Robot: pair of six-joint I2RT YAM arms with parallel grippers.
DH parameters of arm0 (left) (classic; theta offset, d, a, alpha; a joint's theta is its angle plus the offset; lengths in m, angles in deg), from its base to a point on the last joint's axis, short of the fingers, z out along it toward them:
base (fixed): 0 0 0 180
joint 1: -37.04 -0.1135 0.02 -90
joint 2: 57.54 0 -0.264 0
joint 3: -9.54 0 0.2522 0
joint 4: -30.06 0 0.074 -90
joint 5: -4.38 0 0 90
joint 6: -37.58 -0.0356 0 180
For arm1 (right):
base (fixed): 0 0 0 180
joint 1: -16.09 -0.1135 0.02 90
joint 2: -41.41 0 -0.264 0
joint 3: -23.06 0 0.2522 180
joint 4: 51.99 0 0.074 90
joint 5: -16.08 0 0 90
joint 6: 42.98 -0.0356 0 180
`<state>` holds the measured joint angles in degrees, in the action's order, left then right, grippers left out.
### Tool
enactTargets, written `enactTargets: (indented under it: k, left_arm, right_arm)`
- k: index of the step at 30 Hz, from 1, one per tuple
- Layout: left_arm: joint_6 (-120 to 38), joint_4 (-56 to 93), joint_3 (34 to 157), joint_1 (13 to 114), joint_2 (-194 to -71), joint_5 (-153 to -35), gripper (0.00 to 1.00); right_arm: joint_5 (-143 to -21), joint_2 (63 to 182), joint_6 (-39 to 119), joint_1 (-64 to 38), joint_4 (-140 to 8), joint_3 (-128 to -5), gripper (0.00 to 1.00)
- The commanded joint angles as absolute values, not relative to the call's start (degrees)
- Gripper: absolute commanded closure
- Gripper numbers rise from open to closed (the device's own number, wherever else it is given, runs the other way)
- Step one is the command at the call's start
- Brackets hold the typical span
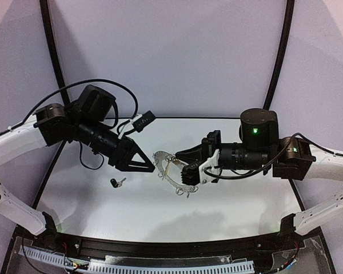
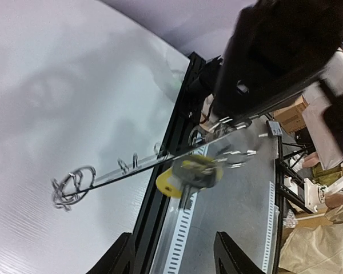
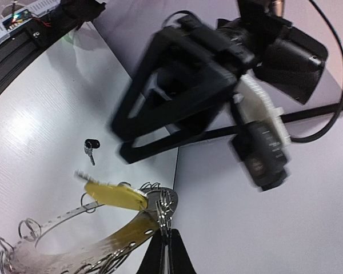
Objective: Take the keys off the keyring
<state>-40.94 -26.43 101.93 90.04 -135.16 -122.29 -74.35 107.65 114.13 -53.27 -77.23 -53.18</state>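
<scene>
Keyring (image 3: 51,220) in right claw (image 3: 166,244), black-headed key (image 1: 114,182) loose near left claw (image 1: 151,167).

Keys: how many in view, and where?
2. The black-headed key lies loose on the table near the left gripper; the yellow-headed key is at the keyring in the right gripper. Others may be hidden.
</scene>
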Motion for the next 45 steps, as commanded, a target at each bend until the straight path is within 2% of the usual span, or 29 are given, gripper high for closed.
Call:
enactTargets:
  k: [1,7,21,24,30,33,36,38,39,40,41,42,45]
  left_arm:
    - [-43.05,-28.79,106.04,90.20,-131.06,-120.86,0.53]
    - [-41.64,-28.23,110.57,90.21,-134.82,-126.58,0.58]
    - [-41.04,-26.41,110.73,90.43,-139.11,-126.61,0.70]
    - [-40.51,-25.40,110.90,90.48,-139.50,-127.25,0.81]
    - [-40.28,-25.33,111.89,90.87,-140.91,-129.46,0.98]
    - [-40.23,-25.75,112.53,91.09,-141.42,-128.89,0.99]
    - [-37.88,-26.71,112.95,91.14,-140.07,-120.58,0.99]
    - [-35.37,-27.57,113.38,91.12,-138.21,-114.48,0.99]
    - [-32.93,-27.74,113.51,91.11,-137.95,-112.06,0.99]
    - [-31.87,-28.13,114.14,91.10,-137.91,-110.97,0.99]
    - [-29.11,-29.40,114.78,91.05,-138.06,-108.44,0.99]
    - [-27.23,-30.50,116.41,91.08,-138.84,-106.61,0.99]
    - [-19.33,-37.75,120.15,90.85,-141.11,-97.92,0.99]
  right_arm:
    - [-76.43,106.18,119.72,-53.11,-71.11,-50.75,1.00]
    - [-76.69,107.42,119.67,-53.11,-67.58,-51.30,1.00]
    - [-78.83,108.66,117.68,-53.17,-66.01,-51.70,1.00]
    - [-78.52,109.34,117.42,-53.16,-66.01,-51.68,1.00]
    - [-77.31,110.23,116.82,-53.17,-64.03,-51.70,1.00]
    - [-76.98,110.23,116.17,-53.17,-63.69,-51.73,1.00]
    - [-75.03,109.93,114.33,-53.15,-63.39,-51.38,1.00]
    - [-74.20,109.64,112.51,-53.16,-63.16,-50.73,0.93]
    - [-74.19,109.62,111.59,-53.12,-62.84,-50.15,0.83]
    - [-74.18,109.62,110.28,-53.16,-61.81,-49.46,0.67]
    - [-74.18,109.73,109.17,-53.17,-60.65,-48.57,0.25]
    - [-73.11,109.85,108.27,-53.16,-59.20,-47.50,0.05]
    - [-68.08,109.69,103.66,-53.15,-56.24,-44.98,0.02]
